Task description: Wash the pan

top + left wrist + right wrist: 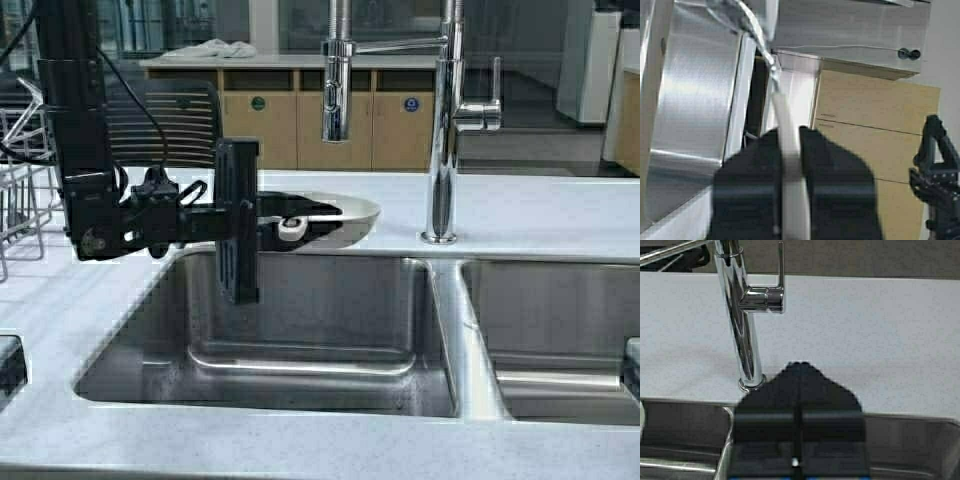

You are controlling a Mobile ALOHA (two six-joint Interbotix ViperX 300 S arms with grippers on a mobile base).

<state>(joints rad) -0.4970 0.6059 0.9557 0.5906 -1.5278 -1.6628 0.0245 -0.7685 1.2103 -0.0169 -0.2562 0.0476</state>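
White countertop (560, 215) with a double steel sink: left basin (300, 330) and right basin (560, 330). A tall chrome faucet (441, 150) stands on the counter at the far edge, just behind the divider between the basins; its spray head (337, 90) hangs over the far part of the left basin, above the pan. A wire dish rack (20, 190) sits at the counter's left end, and a slatted chair back (165, 125) and wooden cabinets (330, 125) lie beyond the counter. The pan (345, 215), small, shallow, round and cream-white, is at the far rim of the left basin, near the counter's far edge; whether it rests on the counter or is held just above it cannot be told. Its pale handle (790, 150) points toward the counter's near side, so its long axis runs from near to far. The left gripper (285, 225), reaching in from the left over the basin's far rim, has its fingers (750, 185) clamped on the handle. The right gripper (799, 415) is over the near side of the right basin, fingers pressed together, facing the faucet base.
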